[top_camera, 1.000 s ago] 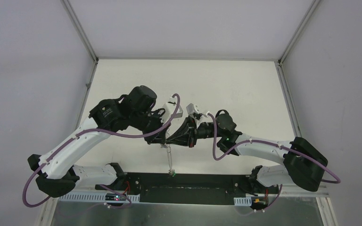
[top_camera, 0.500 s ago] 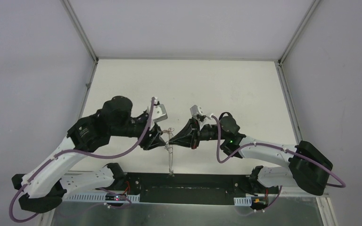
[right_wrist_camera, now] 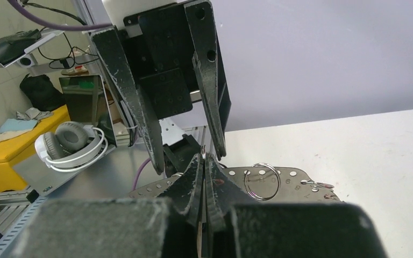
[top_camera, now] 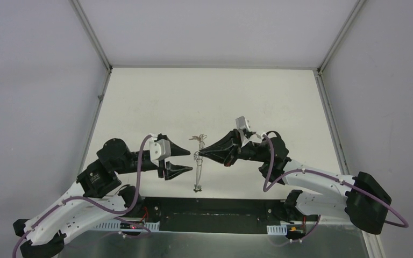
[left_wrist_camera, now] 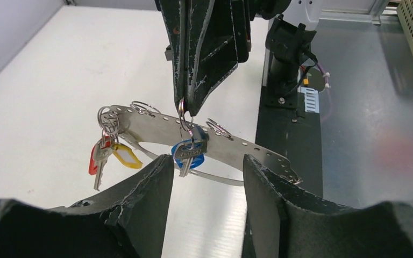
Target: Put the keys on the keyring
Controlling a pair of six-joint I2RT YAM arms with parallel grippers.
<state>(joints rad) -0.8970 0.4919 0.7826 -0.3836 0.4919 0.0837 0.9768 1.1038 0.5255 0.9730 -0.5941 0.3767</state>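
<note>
Above the table the right gripper pinches a split ring on the keyring; the left gripper, wide and empty, should move in and close on the blue key.

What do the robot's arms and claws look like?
The left arm and right arm have white shells with black joints, and a purple cable loops along each. The left gripper and right gripper each have two black, tapered fingers with scuffed edges, and a white box on the wrist.
</note>
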